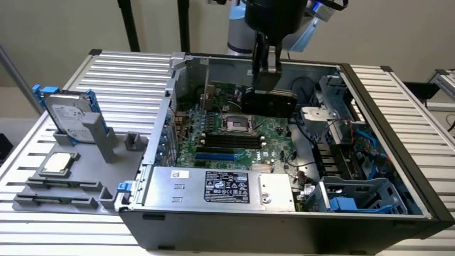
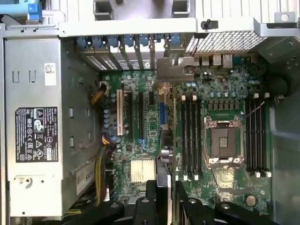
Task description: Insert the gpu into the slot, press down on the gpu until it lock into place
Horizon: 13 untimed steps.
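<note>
The brand "DELL" can be read out on the motherboard. Lower centre of the exterior view: power supply (image 1: 170, 186) carries a black label (image 1: 227, 188) with white print and small certification-type symbols, all too fine to decipher. A small white sticker (image 1: 180, 175) sits beside it, its print unreadable. In the wrist view the same black label shows rows of symbols and text lines, none legible. Left of the exterior frame: hard drive (image 1: 69, 109) has a white label, characters unreadable.
</note>
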Tool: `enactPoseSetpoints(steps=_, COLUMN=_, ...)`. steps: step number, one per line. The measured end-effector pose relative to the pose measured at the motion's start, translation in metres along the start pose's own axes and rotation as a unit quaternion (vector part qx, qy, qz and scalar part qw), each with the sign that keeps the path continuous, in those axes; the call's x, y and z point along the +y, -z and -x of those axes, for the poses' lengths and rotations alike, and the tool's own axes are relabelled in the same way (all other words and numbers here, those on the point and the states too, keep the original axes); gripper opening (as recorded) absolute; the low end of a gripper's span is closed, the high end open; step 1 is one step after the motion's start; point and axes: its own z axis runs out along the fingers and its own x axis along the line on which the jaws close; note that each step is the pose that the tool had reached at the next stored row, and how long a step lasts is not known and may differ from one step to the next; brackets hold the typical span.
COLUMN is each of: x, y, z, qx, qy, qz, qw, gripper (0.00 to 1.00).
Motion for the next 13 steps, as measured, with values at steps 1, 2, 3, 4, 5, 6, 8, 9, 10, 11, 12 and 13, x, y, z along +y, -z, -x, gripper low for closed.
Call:
enactPoseSetpoints(steps=1, x=0.0004, y=-0.0007, z=0.0, qx=-0.0001, qy=0.003, qz=-0.0029, qw=1.0, gripper=0.26)
enactPoseSetpoints(steps=2, x=0.0016, y=-0.0016, z=0.0, qx=-0.0003, qy=0.005, qz=-0.0061, qw=1.0, gripper=0.26)
enactPoseSetpoints(steps=3, x=0.0037, y=-0.0026, z=0.0, qx=-0.0005, qy=0.005, qz=-0.0092, qw=0.9999, gripper=0.26)
enactPoseSetpoints(steps=4, x=0.0065, y=-0.0038, z=0.0, qx=-0.0008, qy=0.006, qz=-0.0115, qw=0.9999, gripper=0.26)
enactPoseSetpoints(steps=5, x=0.0099, y=-0.005, z=0.0, qx=-0.0009, qy=0.006, qz=-0.0134, qw=0.9999, gripper=0.26)
enactPoseSetpoints(steps=6, x=0.0136, y=-0.0064, z=0.0, qx=-0.001, qy=0.006, qz=-0.0149, qw=0.9999, gripper=0.26)
enactPoseSetpoints(steps=8, x=0.0225, y=-0.0092, z=-0.001, qx=-0.0011, qy=0.006, qz=-0.0171, qw=0.9998, gripper=0.26)
enactPoseSetpoints(steps=9, x=0.0273, y=-0.0107, z=-0.001, qx=-0.0011, qy=0.006, qz=-0.0181, qw=0.9998, gripper=0.26)
enactPoseSetpoints(steps=10, x=0.0318, y=-0.0122, z=-0.001, qx=-0.0011, qy=0.006, qz=-0.0191, qw=0.9998, gripper=0.26)
enactPoseSetpoints(steps=11, x=0.0353, y=-0.0138, z=-0.001, qx=-0.0012, qy=0.006, qz=-0.0201, qw=0.9998, gripper=0.26)
enactPoseSetpoints(steps=12, x=0.0376, y=-0.0156, z=-0.001, qx=-0.0012, qy=0.006, qz=-0.0209, qw=0.9998, gripper=0.26)
enactPoseSetpoints(steps=13, x=0.0396, y=-0.0174, z=-0.001, qx=-0.0012, qy=0.006, qz=-0.0215, qw=0.9997, gripper=0.26)
